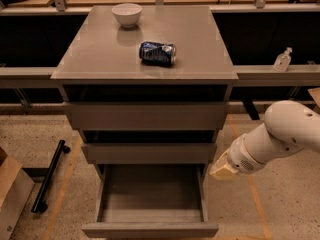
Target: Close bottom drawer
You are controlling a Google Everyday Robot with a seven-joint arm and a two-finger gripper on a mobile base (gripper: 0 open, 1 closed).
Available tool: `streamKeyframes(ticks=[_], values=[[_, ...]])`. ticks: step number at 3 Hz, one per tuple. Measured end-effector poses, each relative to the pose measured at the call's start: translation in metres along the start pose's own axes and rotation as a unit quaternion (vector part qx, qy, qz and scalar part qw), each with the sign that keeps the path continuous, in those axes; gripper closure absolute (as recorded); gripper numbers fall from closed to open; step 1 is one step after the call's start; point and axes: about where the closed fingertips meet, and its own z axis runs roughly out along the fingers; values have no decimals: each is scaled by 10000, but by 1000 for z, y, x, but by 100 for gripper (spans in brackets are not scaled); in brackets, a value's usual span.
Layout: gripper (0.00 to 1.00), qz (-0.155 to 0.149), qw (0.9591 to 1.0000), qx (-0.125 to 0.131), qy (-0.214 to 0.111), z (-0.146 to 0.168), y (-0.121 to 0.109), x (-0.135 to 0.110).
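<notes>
The bottom drawer is pulled far out of the taupe-grey cabinet; its shallow box is empty and its flat front panel lies at the lower edge of the view. The middle drawer front and the top drawer front above it are pushed in. My white arm reaches in from the right. My gripper is at its tan tip, just right of the cabinet's side, level with the open drawer's back end and above its right wall.
A white bowl and a crushed blue can lie on the cabinet top. A black bar and a cardboard box are on the floor at left. A small clear bottle stands on the rail at right.
</notes>
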Motion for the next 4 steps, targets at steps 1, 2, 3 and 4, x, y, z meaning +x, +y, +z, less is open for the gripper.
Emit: streamKeyframes(ticks=[1,2,3,4], values=[[100,319,9989,-310,-122,32,10,23],[100,693,9956,-569,-272,68,16,56],[100,954,9907,-864,-433,110,20,80],[100,1102,9856,-1196,-453,153,27,98]])
